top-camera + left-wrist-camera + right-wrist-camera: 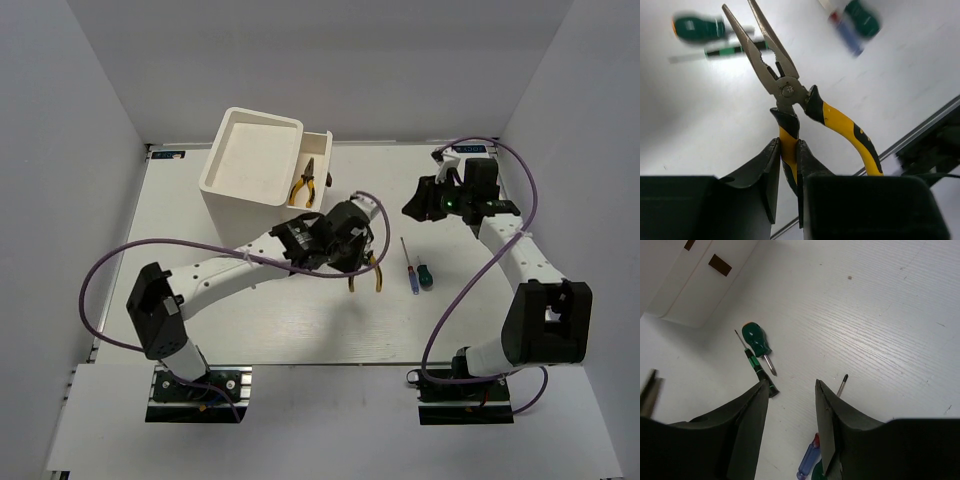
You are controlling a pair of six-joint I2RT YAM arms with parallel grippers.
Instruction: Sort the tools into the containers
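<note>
Holding: your left gripper (788, 148) clamps one handle of the yellow-black pliers (786, 89) over the table (300, 330).
Right gripper (790, 385): jaws apart, gripping nothing.
Open drawer (322, 140): second pliers (304, 186) inside.

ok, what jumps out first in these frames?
The left gripper at mid-table, jaws shut on one yellow-and-black handle of long-nose pliers, the other handle splayed free. A second pair of pliers lies in the open drawer of the white cabinet at the back left, and the right gripper hangs open above loose screwdrivers on the right.
</note>
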